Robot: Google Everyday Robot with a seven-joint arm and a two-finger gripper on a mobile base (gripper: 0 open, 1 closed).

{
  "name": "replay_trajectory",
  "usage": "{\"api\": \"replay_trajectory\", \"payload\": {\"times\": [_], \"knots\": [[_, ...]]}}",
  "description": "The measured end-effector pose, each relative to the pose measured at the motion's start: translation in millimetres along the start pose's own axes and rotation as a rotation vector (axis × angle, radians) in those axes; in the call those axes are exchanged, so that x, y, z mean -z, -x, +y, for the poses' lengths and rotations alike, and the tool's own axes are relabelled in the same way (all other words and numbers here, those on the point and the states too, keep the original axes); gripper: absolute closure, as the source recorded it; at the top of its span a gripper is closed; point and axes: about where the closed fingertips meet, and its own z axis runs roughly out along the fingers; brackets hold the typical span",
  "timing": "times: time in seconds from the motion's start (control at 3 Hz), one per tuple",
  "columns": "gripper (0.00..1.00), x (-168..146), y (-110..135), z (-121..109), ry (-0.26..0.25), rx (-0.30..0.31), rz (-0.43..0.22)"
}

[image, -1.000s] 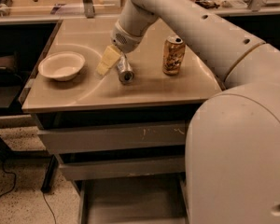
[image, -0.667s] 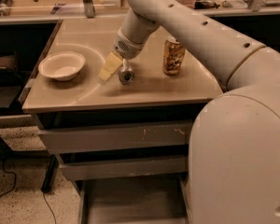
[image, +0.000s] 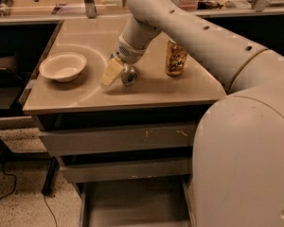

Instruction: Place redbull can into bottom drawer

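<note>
The redbull can (image: 129, 75) lies on its side on the tan tabletop (image: 151, 91), its shiny round end facing the camera. My gripper (image: 117, 75) is down at the can, touching or right beside its left side, with the arm reaching in from the upper right. The bottom drawer (image: 132, 205) is pulled out below the two upper grey drawers, showing its flat grey floor with nothing in it.
A wider gold-orange soda can (image: 175, 57) stands upright just right of the redbull can. A white bowl (image: 63, 66) sits at the table's left. The robot's large white body (image: 246, 155) fills the right foreground, next to the open drawer.
The gripper has come down a little toward the tabletop beside the redbull can. The can has turned a little; the bowl and soda can have not moved.
</note>
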Motion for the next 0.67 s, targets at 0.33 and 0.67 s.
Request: {"api": "replay_trajectory", "payload": {"times": [0.33,0.67], "knots": [[0.38,0.0,0.0,0.0,0.0,0.0,0.0],[0.62,-0.1,0.0,0.0,0.0,0.0,0.0]]}}
